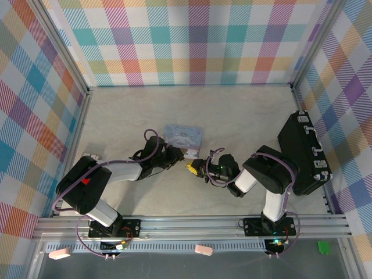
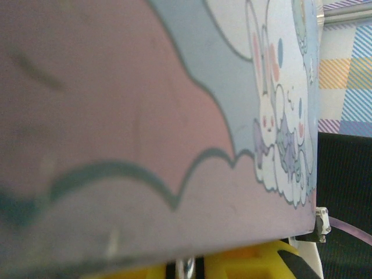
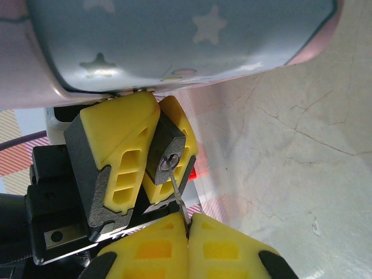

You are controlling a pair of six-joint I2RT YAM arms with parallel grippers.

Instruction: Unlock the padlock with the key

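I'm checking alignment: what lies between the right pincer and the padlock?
The right wrist view shows the thin grey metal key spanning that gap: pinched in the right pincer, its tip at the keyhole of the small blackish padlock.

Left gripper point(image 1: 181, 155) and right gripper point(image 1: 190, 168) meet nearly tip to tip mid-table, just at the near edge of a pastel blue rectangular tin point(image 1: 183, 136). Black hard-shell case point(image 1: 303, 152) lies by the right wall, well apart.
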